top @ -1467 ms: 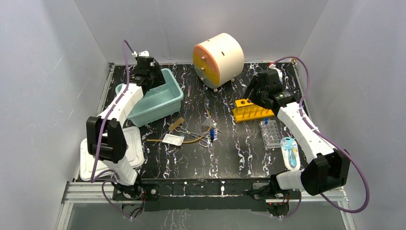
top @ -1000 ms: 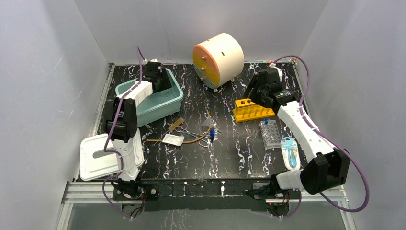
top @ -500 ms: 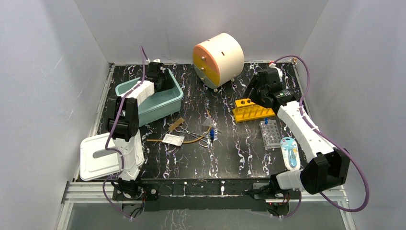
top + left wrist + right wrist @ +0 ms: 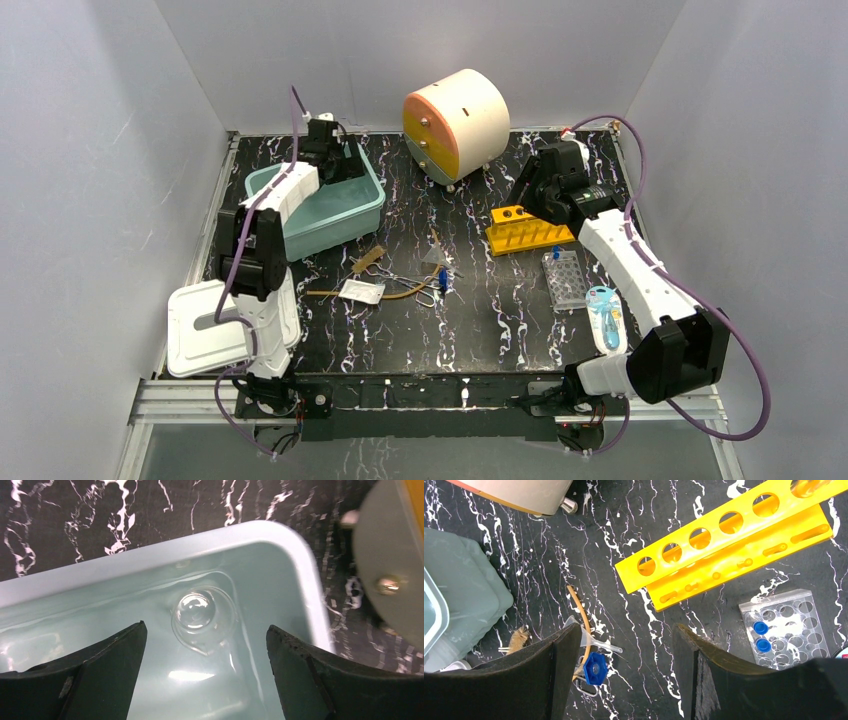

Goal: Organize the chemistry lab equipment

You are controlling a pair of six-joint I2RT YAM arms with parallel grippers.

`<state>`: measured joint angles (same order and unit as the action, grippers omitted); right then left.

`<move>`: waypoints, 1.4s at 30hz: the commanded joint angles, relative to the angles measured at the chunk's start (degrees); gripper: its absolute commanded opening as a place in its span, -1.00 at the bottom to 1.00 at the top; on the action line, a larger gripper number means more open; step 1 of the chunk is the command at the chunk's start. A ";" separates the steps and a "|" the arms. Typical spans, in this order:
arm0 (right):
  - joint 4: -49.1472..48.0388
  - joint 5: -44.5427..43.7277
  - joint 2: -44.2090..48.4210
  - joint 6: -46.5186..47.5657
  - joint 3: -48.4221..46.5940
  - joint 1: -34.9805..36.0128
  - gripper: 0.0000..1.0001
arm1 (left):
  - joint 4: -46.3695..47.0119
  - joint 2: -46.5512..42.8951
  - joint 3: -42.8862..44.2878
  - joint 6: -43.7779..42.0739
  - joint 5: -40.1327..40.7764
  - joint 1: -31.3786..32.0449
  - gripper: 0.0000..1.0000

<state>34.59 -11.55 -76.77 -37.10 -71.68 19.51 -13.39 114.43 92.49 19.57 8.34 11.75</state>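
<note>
My left gripper [image 4: 335,160] hangs open over the far corner of a teal tub [image 4: 365,215]. A small clear glass vessel [image 4: 202,617] lies free on the tub's floor [image 4: 150,685] between the fingers. My right gripper [image 4: 626,630] is open and empty above the table beside the yellow holed rack [image 4: 724,535]. On the table lie a clear funnel [image 4: 586,637], a blue-capped tube [image 4: 595,669], a brown brush [image 4: 368,260], metal forceps [image 4: 410,280] and a white packet [image 4: 361,291]. The clear well plate [image 4: 784,625] holds two blue caps.
An orange-and-cream drum [image 4: 457,122] stands at the back centre. A white lid [image 4: 205,335] lies at the near left. A blue-and-white packaged item [image 4: 604,318] lies near the right edge. Grey walls close in three sides.
My left arm has moved lower over the back of the tub, and its jaws now stand wide. The right arm has not moved.
</note>
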 commanded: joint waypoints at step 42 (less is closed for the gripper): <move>-12.18 6.61 -26.30 27.06 3.18 20.19 0.10 | -8.42 -38.05 -10.11 -1.13 -24.87 3.63 0.86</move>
<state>25.32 -2.85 -102.00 -11.38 -69.06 39.18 -20.10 77.58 79.44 19.79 -19.27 15.18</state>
